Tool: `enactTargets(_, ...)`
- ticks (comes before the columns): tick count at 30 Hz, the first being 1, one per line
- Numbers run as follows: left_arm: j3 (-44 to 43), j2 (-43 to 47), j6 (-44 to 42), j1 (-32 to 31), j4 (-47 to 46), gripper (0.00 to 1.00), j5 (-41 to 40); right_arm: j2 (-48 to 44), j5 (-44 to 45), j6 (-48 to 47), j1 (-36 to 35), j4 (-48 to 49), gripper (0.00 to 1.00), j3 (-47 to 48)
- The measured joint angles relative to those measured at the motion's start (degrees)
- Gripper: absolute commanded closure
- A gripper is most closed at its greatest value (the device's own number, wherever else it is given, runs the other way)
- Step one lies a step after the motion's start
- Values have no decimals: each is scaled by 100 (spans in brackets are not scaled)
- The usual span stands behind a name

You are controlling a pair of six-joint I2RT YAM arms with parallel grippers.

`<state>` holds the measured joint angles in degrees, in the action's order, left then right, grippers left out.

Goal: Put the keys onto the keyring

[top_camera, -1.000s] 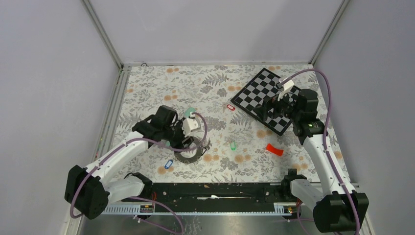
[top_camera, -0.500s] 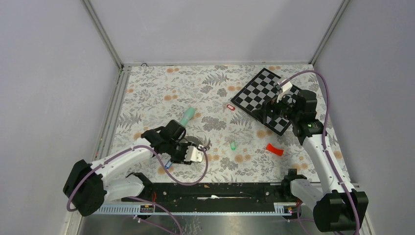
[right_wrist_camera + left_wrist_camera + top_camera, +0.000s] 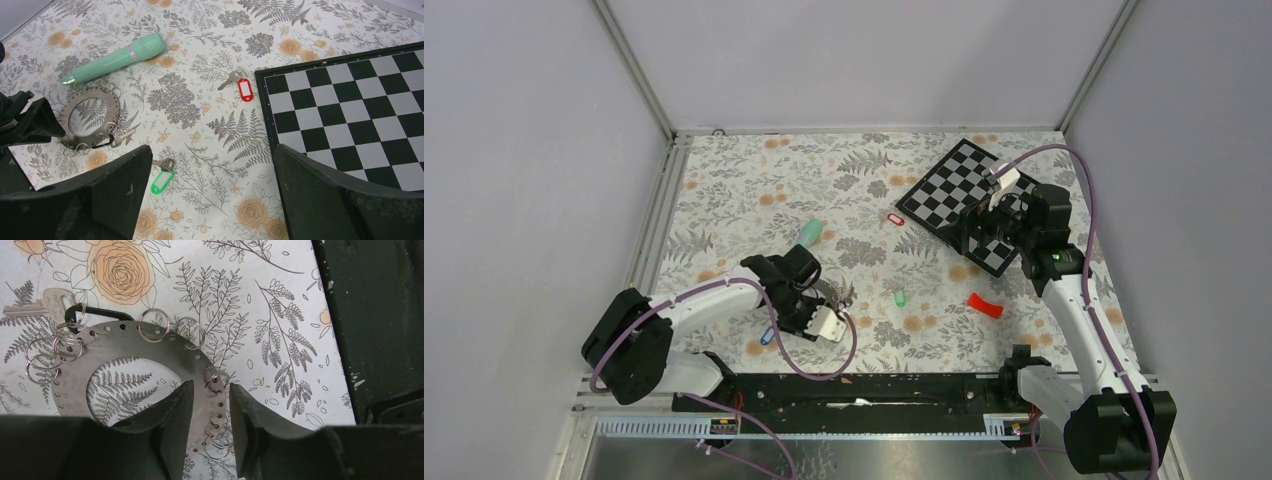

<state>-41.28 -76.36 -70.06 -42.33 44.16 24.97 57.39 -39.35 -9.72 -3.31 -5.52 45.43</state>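
Note:
The keyring [image 3: 125, 345] is a flat grey perforated ring with several small split rings; a bare key [image 3: 52, 302] with a black tag hangs on it. It lies on the floral cloth [image 3: 832, 296] [image 3: 95, 92]. My left gripper [image 3: 211, 390] [image 3: 816, 308] is low over its near side, one finger inside the hole and one outside, not yet closed on the band. A red-tagged key [image 3: 896, 219] [image 3: 244, 89], a green-tagged key [image 3: 900, 297] [image 3: 161, 181] and a blue-tagged key [image 3: 767, 336] lie loose. My right gripper [image 3: 210, 195] [image 3: 979, 228] hovers open and empty by the chessboard.
A mint-green tube [image 3: 811, 233] [image 3: 117, 59] lies behind the keyring. The chessboard [image 3: 969, 200] [image 3: 350, 110] sits at the back right. A curved red piece [image 3: 985, 305] lies right of the green key. The black base rail [image 3: 854, 390] runs along the near edge.
My left gripper has swung round to the keyring's near side, dropped low, and narrowed its jaws around the band. The right arm has hardly moved.

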Motion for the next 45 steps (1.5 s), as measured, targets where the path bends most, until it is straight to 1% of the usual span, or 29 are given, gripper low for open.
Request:
enactTargets(3,-42,-61,-76,-4,-2,57,-11,0,-81,-26,0,0,1,-2)
enactTargets(7,-66,-144,-151,-20,-2,57,-20,0,-90,-57,0,-2,1,-11)
enactTargets(11,-72,-293,-199,-55,0,60,-57,0,-90,-61,0,-2,1,-24)
enactTargets(15,-72,-391,-214,-79,-2,69,-98,0,-90,-68,0,-4,1,-31)
enactTargets(19,-72,-409,-208,-105,-2,85,-129,0,-92,-79,0,-4,1,-31)
enactTargets(24,-76,-396,-157,-118,7,100,-245,0,-92,-79,0,-4,1,-33)
enactTargets(31,-299,-131,203,-81,131,100,-210,0,-105,-76,0,-4,1,-35)
enactTargets(35,-798,76,658,258,50,100,398,2,-212,11,0,-2,1,-26)
enactTargets(37,-1027,227,962,509,-170,100,883,35,-260,131,-4,0,1,17)
enactTargets(41,-1154,514,1679,870,-879,100,1847,238,-546,315,-116,52,1,219)
enactTargets(45,-1154,555,2743,997,-1735,100,2752,492,-946,400,-531,157,1,415)
